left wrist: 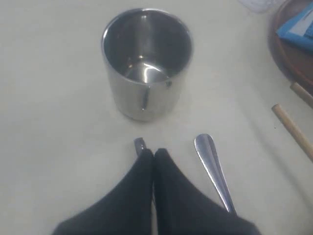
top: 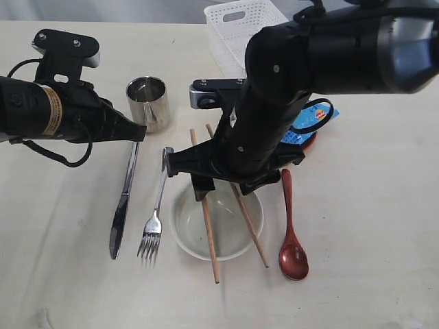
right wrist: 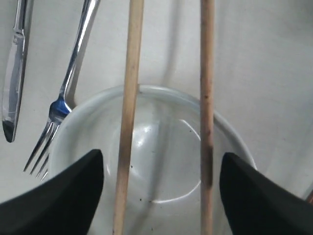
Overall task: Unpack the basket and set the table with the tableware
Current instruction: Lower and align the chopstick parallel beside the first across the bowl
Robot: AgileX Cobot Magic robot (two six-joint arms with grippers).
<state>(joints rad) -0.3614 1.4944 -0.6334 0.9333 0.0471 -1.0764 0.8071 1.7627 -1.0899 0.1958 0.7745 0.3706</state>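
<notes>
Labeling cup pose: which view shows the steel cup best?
Left wrist view. The steel cup stands upright and close up, with its rim, wall and empty inside all clear and nothing in front of it. The exterior view shows it whole but small. The right wrist view does not show it.

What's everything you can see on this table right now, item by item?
table: one, pale beige, under everything
basket: one, white, far edge
cup: one, steel, upright, left of centre
knife: one, steel, left of fork
fork: one, steel, left of bowl
bowl: one, cream, centre front
chopsticks: two, wooden, lying across bowl
spoon: one, red-brown, right of bowl
plate: one, brown, beyond spoon
packet: one, blue, on plate
left arm: one, black, jaws shut near cup
right arm: one, black, jaws open above bowl
</notes>
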